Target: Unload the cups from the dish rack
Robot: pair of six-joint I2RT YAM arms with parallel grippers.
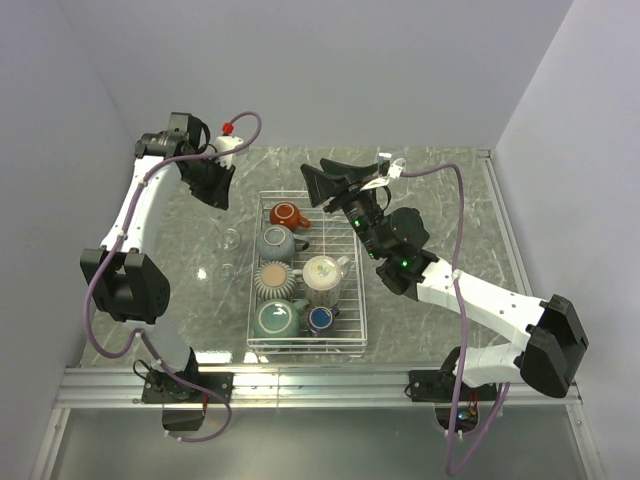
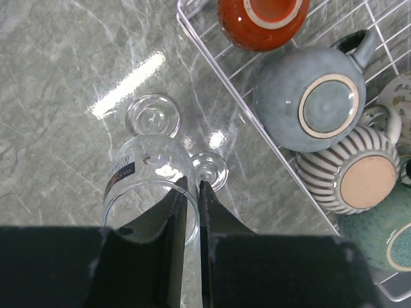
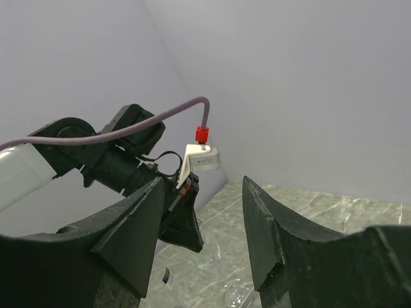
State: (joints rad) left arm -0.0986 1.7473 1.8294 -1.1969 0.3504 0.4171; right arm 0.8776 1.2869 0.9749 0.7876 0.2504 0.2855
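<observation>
We've got the dish rack [image 1: 345, 225] mid-frame on the desk [image 1: 440, 220], six cups [image 1: 324, 278] inside, clear glasses [image 1: 230, 240] just left of it. Right gripper [image 3: 202, 183] jaws part open, empty. Left gripper [image 2: 192, 185] jaws nearly touching, holding a clear glass.

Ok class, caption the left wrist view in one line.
Nearly shut left hand above clear glasses beside dish rack of upturned mugs.

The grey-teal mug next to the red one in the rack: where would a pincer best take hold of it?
Probably its handle, from above. The grey-teal mug sits bottom up in the dish rack, so no rim is offered, its body looks wide and round, and the handle juts toward the rack's bare side.
</observation>
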